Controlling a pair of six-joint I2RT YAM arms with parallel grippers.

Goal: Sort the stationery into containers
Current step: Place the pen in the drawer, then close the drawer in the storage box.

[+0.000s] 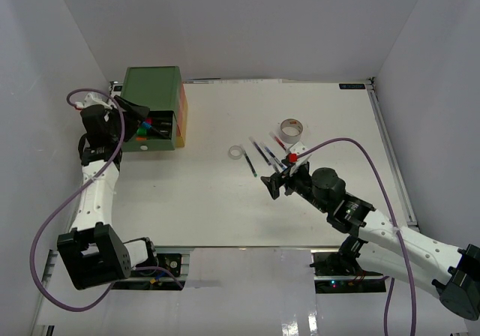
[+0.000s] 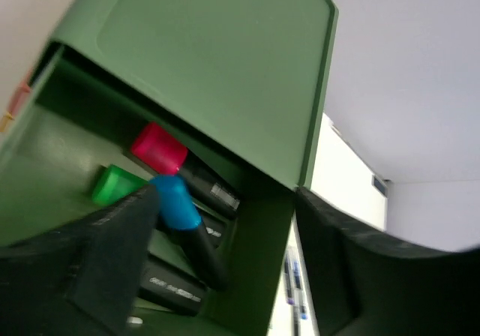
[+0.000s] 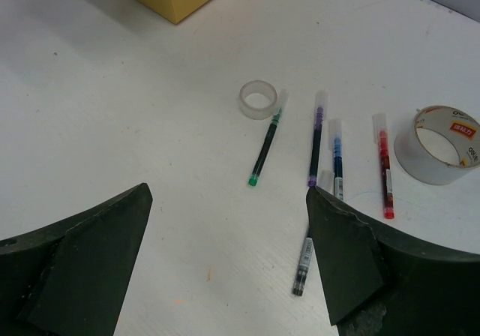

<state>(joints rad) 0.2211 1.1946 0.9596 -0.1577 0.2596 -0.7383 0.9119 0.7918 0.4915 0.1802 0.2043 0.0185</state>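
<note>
Two claws gape wide. Within the left claw (image 2: 225, 216) a blue marker (image 2: 177, 202) lies in the green drawer (image 2: 45, 163), with a pink marker (image 2: 159, 147) and a green marker (image 2: 114, 184) just beyond. Pens (image 3: 315, 137) lie ahead of the right claw (image 3: 229, 193).

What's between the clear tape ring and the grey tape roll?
In the right wrist view, four thin pens: green pen, purple pen, blue pen, red pen, between clear tape ring and grey tape roll.
</note>
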